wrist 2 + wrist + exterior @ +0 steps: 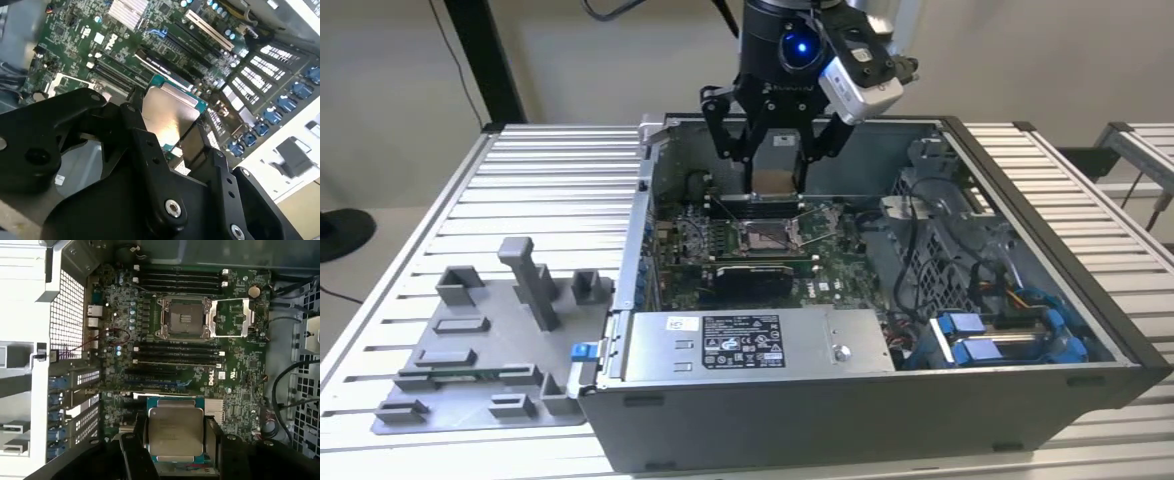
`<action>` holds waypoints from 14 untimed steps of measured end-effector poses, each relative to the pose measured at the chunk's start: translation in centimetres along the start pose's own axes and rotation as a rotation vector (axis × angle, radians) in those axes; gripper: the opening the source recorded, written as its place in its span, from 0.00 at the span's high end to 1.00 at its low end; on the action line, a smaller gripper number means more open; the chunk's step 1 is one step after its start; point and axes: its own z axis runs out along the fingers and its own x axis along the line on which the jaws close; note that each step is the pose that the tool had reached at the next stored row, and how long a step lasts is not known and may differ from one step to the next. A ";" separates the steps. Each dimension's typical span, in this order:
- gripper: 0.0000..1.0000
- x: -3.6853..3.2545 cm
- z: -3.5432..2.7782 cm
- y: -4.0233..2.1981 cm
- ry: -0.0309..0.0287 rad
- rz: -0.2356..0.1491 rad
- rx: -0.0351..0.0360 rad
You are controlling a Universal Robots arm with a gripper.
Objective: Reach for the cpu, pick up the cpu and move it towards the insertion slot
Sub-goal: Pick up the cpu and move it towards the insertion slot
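My gripper point(774, 183) hangs inside the open computer case, shut on the cpu point(774, 165), a thin square chip with a pale silvery face. In both wrist views the cpu point(175, 432) point(167, 112) sits flat between the black fingers point(136, 442), one on each of two opposite edges. The insertion slot point(766, 235) is the square metal-framed socket on the green board, just below and in front of the gripper in the exterior view. In the first wrist view the slot point(182, 317) has a dark centre, and its cover plate point(230, 317) is swung open beside it.
The case walls point(644, 210) enclose the board. Long black memory slots point(175, 352) lie between the cpu and the socket. A power supply point(747, 345) and blue drive bays point(1001, 335) fill the case front. Grey fixture blocks point(480, 340) stand on the slatted table at the exterior view's left.
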 end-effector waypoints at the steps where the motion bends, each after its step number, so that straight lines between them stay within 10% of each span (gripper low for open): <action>1: 1.00 -0.05 0.05 0.31 0.0001 0.000 0.0001; 14: 1.00 -0.76 0.65 4.01 0.0000 0.000 0.0000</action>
